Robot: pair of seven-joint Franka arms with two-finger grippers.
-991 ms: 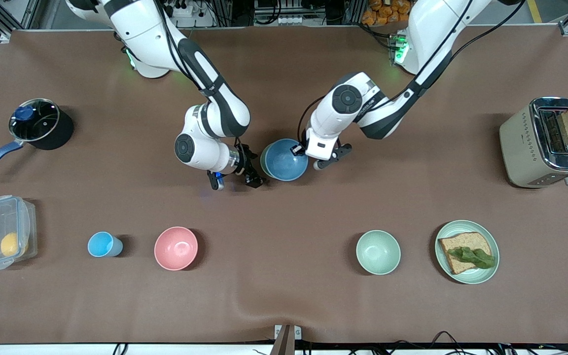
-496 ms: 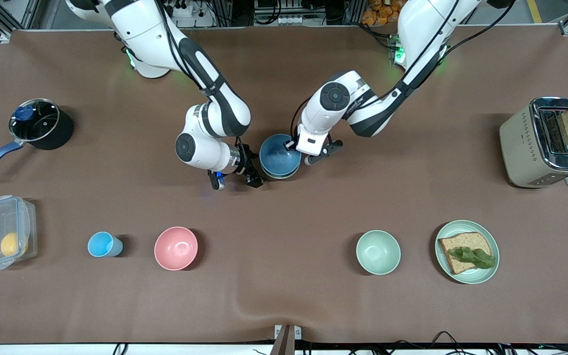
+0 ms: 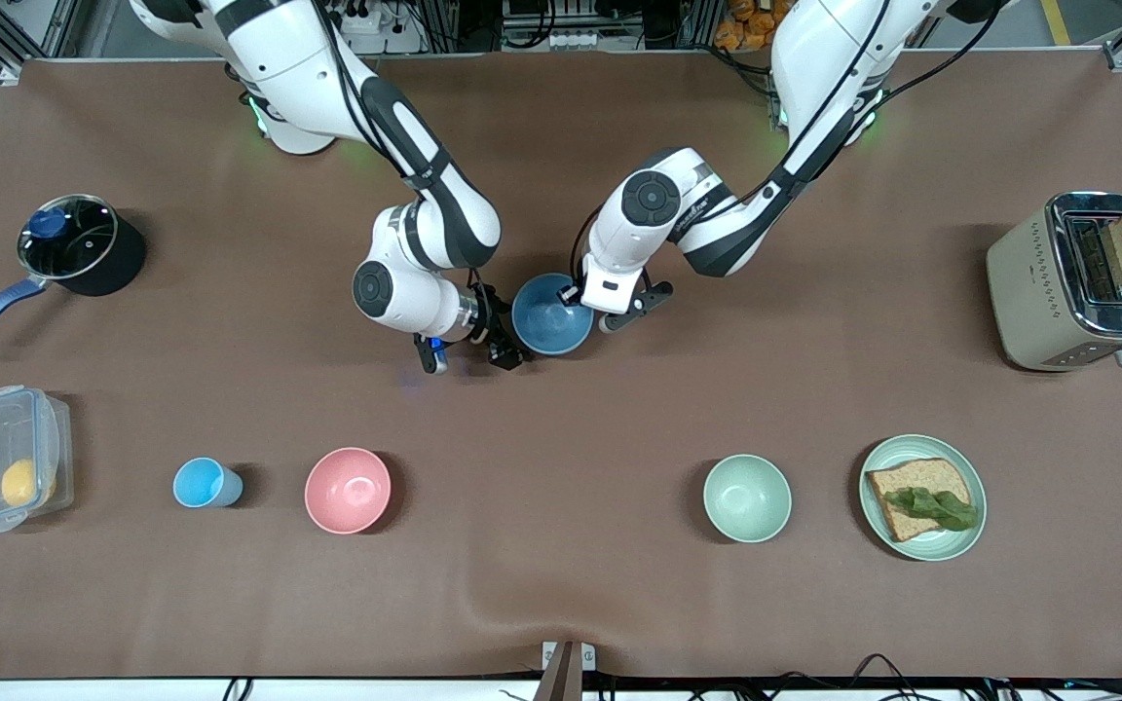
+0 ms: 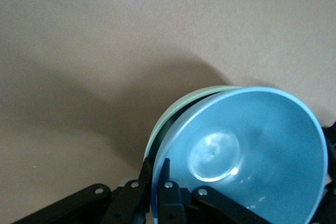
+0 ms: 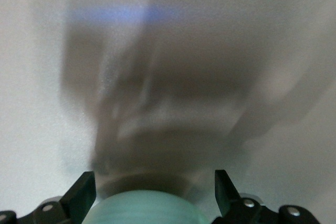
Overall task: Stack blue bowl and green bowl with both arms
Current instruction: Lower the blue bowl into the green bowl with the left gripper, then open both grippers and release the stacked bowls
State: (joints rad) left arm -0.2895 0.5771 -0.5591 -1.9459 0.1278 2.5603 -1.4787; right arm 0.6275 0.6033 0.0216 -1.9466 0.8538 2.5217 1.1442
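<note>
At frame centre, blue bowl (image 3: 551,327) now covers green bowl (image 4: 178,109); left hand (image 3: 582,292) still pinches its rim, right hand (image 3: 501,341) spread wide.

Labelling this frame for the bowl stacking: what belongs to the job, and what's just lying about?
In the job:
- round matte blue bowl
- sage-green bowl under it
- left gripper
- right gripper

Lying about:
- pink bowl
- mint bowl
- light-blue cup
- toaster

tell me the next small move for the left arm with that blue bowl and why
Probably open the left gripper and let go. Its fingers pinch the rim of the blue bowl, which already sits nested in the green bowl, whose rim peeks out beneath. The right gripper waits open beside the stack.
</note>
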